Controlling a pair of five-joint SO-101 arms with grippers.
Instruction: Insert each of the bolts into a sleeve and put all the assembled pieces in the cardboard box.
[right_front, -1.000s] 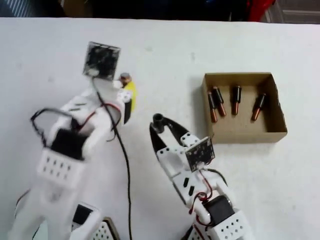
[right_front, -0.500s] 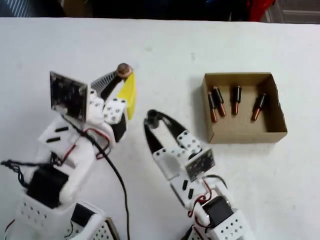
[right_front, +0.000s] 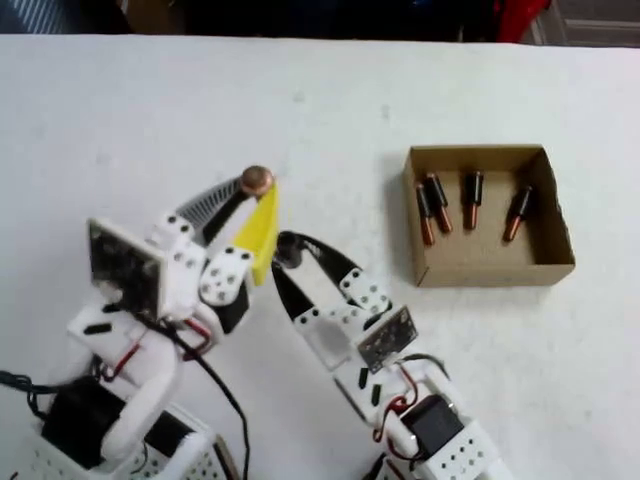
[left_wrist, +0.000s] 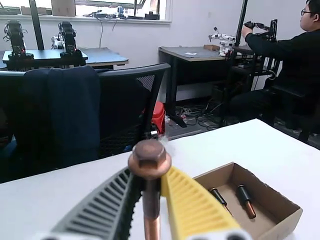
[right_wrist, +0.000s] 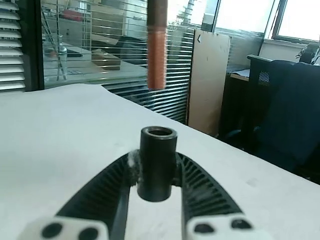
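My left gripper (right_front: 248, 200) clamps the bolt (left_wrist: 149, 159) just under its head, shank hanging above the sleeve (right_wrist: 157, 165) pinched upright in my right gripper (right_front: 290, 250). Both look rigid, light, probably slick, so I judge mid-body holds best

Bright, even light on the white table (right_front: 450, 90), soft shadows inside the cardboard box (right_front: 495, 268), glaring daylight through windows (right_wrist: 295, 20) behind.

**No legible writing in view**

No text, number, label or sign can be read. The brown cardboard box (right_front: 486, 272), toward the right edge of the white table (right_front: 330, 90), shows plain walls. Any print on the arms' small circuit boards (right_front: 122, 265) is too fine to tell.
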